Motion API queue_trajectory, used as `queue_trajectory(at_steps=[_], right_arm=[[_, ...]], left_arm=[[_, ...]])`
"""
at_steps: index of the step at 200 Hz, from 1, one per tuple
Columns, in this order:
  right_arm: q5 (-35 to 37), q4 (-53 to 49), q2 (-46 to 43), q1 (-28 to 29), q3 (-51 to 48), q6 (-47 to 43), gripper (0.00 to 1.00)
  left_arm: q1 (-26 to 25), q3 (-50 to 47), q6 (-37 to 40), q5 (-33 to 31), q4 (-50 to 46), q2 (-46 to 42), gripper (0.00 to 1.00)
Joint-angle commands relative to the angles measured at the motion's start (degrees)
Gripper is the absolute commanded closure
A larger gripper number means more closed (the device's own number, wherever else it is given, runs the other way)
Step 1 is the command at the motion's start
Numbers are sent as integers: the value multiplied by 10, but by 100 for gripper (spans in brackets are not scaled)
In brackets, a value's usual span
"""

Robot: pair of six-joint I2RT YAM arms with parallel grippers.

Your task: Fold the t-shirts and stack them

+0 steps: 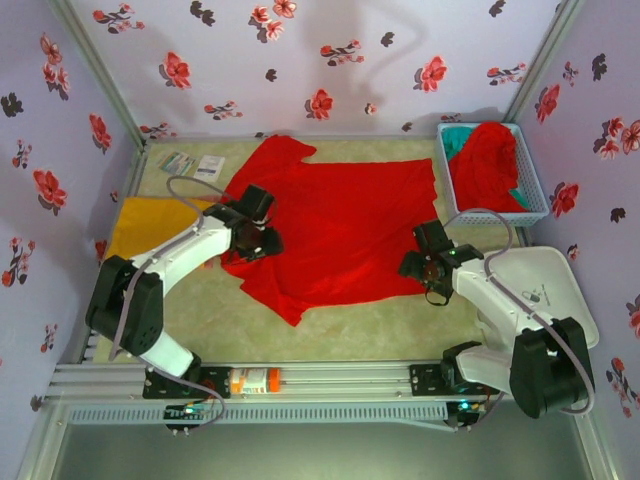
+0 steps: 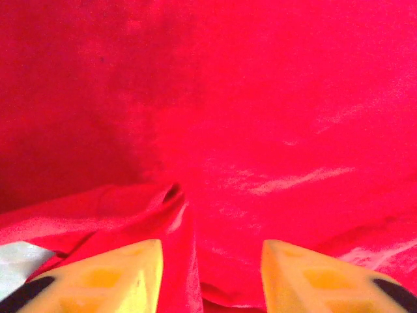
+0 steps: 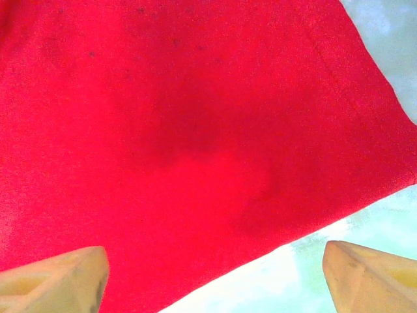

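Observation:
A bright red t-shirt (image 1: 345,215) lies spread across the middle of the table, its near-left part bunched. My left gripper (image 1: 266,242) hovers over its left edge. In the left wrist view the left gripper (image 2: 210,251) stands open, with a raised fold of the red t-shirt (image 2: 176,208) running between its yellow fingers (image 2: 124,270). My right gripper (image 1: 420,267) hovers at the shirt's right hem. In the right wrist view the right gripper (image 3: 214,253) is wide open over that hem of the red t-shirt (image 3: 195,130), nothing between the jaws. An orange-yellow t-shirt (image 1: 148,225) lies flat at the left.
A blue mesh basket (image 1: 497,215) at the back right holds a crumpled red t-shirt (image 1: 490,160) and a teal one (image 1: 460,138). Small cards (image 1: 195,163) lie at the back left. A white tray (image 1: 555,285) sits right of the right arm. Flowered walls enclose the table.

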Motion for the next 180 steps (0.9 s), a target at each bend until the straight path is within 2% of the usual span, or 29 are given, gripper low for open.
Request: queue_trajectory(at_steps=[1, 19, 47, 75, 99, 130, 180], right_arm=[[6, -3, -4, -5, 9, -10, 14], [2, 5, -2, -6, 4, -11, 14], [-9, 17, 13, -7, 4, -11, 14], [-16, 26, 24, -6, 4, -11, 15], [-13, 25, 23, -6, 3, -12, 15], [-6, 13, 11, -7, 3, -12, 15], [-4, 11, 1, -8, -2, -10, 15]], left_arm=[[14, -3, 44, 13, -51, -34, 51], [33, -53, 41, 33, -55, -87, 51], [60, -146, 9, 43, -51, -168, 59], [83, -232, -25, 55, -14, -200, 59], [97, -274, -43, 58, 52, -201, 56], [115, -270, -38, 59, 85, -172, 56], [119, -265, -35, 69, 130, -119, 62]])
